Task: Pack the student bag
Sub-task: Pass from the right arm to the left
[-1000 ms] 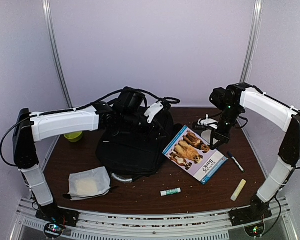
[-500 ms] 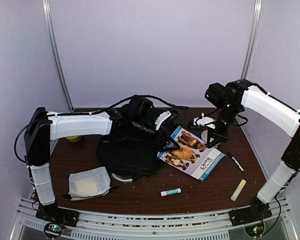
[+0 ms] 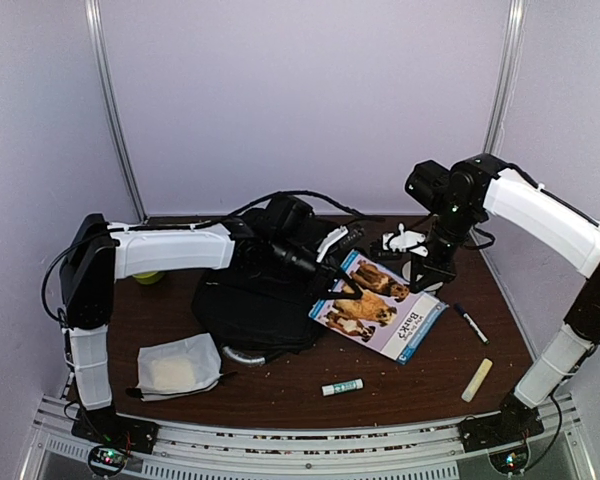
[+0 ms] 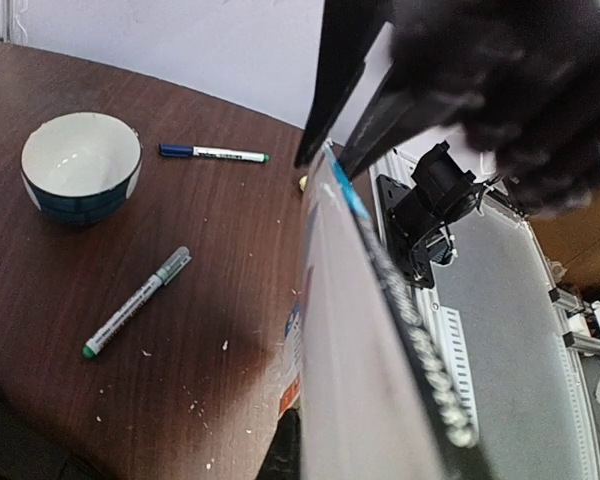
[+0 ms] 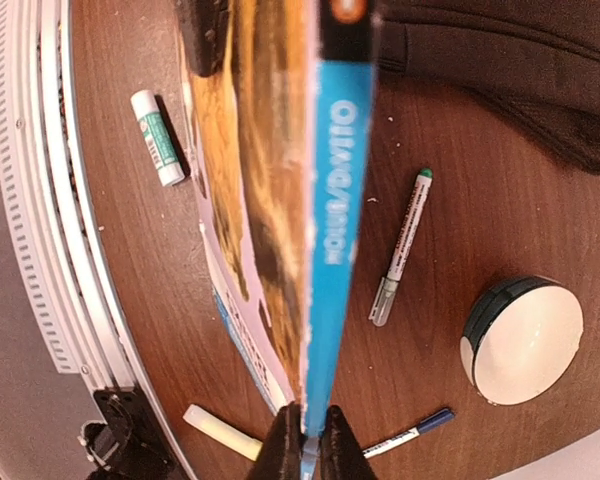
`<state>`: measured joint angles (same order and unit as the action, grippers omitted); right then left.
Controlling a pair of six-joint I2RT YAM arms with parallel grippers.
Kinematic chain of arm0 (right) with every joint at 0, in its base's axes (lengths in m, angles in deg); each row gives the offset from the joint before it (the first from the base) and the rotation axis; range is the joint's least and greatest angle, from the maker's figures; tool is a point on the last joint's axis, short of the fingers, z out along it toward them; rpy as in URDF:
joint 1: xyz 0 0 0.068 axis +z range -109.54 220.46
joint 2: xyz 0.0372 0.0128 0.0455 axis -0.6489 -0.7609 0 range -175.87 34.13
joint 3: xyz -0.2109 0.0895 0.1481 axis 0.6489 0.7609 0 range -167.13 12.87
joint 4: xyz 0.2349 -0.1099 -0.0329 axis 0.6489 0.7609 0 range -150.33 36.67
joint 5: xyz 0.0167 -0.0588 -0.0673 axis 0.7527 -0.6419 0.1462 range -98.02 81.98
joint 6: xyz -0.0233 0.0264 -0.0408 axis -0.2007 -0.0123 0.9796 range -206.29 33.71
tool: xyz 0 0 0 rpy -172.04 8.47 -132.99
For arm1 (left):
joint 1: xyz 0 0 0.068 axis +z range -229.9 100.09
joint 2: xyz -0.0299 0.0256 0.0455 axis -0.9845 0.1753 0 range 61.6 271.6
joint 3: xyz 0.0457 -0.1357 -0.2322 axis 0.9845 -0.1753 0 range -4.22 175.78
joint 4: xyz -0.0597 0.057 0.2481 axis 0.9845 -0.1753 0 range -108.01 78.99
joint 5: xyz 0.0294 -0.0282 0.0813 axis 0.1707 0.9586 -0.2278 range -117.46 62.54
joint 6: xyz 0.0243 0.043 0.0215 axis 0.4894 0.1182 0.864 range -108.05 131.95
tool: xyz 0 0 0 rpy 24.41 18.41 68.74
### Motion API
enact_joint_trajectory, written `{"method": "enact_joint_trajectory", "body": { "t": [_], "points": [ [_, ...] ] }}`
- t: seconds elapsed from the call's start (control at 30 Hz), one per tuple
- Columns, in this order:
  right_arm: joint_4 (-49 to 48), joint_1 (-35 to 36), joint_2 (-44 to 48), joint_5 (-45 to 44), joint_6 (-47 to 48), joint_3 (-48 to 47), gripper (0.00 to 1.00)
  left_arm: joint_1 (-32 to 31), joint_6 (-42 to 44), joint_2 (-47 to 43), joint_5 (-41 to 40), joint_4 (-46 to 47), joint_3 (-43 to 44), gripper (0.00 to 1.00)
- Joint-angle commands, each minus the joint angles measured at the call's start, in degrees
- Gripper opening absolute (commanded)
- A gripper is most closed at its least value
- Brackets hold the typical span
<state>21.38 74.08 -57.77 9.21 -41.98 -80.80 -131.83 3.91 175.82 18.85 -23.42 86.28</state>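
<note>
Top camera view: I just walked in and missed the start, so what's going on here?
Both arms hold one book with dogs on its cover: the left gripper is shut on its edge nearest the student bag, the right gripper on the long back edge. The book is beside the bag, not in it.

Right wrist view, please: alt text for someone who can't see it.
The right gripper is shut on the edge of a blue-spined book, seen edge-on up the frame's middle. On the table lie a glue stick to its left, a green-capped marker and a white bowl to its right; the black student bag fills the top right corner.
</note>
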Motion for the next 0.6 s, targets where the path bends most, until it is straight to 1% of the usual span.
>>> {"method": "enact_joint_trajectory", "body": {
  "t": [0.0,0.03,0.07,0.13,0.2,0.27,0.33,0.43,0.47,0.57],
  "points": [
    [1.5,0.4,4.3,4.2,3.7,-3.0,0.29,2.3,-4.6,-4.3,2.9,2.2,-1.7,0.00],
    [2.6,0.4,5.2,6.8,5.5,-3.0,0.37,3.1,-6.3,-6.1,3.0,3.9,-3.4,0.00],
    [3.0,0.4,6.2,8.8,6.5,-3.0,0.42,4.1,-7.8,-7.8,2.5,4.8,-4.7,0.00],
    [3.4,0.4,7.8,11.8,7.3,-3.3,0.49,5.8,-8.9,-12.5,-0.5,4.1,-7.2,0.00],
    [3.5,0.5,8.4,13.3,7.1,-4.7,0.53,7.4,-8.1,-16.3,-5.9,0.4,-8.4,0.00],
    [3.1,0.7,8.2,14.3,6.5,-7.0,0.55,8.5,-8.1,-20.3,-12.2,-2.6,-9.8,0.00],
    [0.8,1.1,7.7,14.9,4.3,-8.3,0.57,9.8,-10.2,-24.4,-18.9,-3.9,-11.7,0.00],
    [-5.7,2.9,6.2,13.3,-2.0,-7.7,0.58,12.3,-15.2,-31.0,-29.4,-4.8,-15.6,0.00],
    [-10.1,3.7,5.5,11.8,-4.8,-7.0,0.58,13.1,-16.7,-33.6,-32.4,-4.6,-17.4,0.00],
    [-17.8,6.8,2.9,9.2,-9.6,-4.8,0.56,14.6,-21.3,-41.4,-42.5,-4.0,-23.2,0.00]
  ]
}}
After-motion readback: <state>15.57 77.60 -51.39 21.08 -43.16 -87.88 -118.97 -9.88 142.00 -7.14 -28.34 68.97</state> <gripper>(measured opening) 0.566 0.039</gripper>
